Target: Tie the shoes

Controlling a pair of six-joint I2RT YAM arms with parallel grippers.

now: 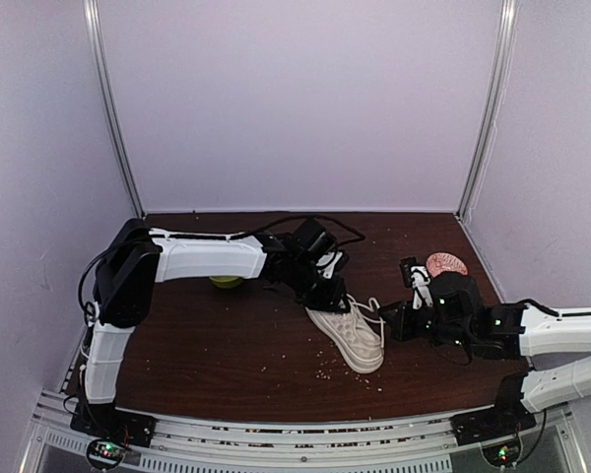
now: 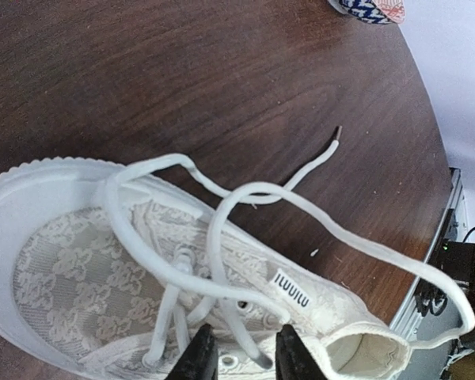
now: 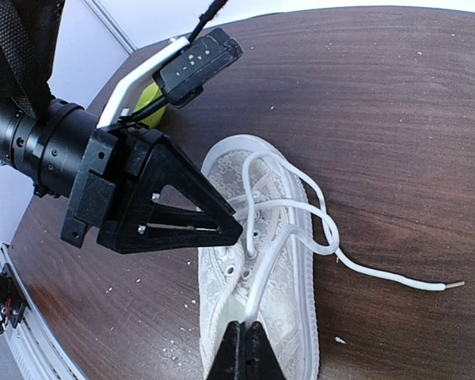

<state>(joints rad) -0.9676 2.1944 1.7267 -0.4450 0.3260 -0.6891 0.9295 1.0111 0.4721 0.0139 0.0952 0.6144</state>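
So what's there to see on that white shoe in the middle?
The sneaker is an off-white low-top with lace-patterned fabric, a thick ribbed white sole and long white laces, untied and crossed loosely. It stands sole-down on the dark wooden table. The right gripper is shut on one lace; the left gripper stands open over the eyelets, strands between its jaws.

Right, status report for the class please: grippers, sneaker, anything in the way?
Left gripper open over the laces. Right gripper shut on a lace. Sneaker untied, flat on table. Green bowl, patterned bowl clear.
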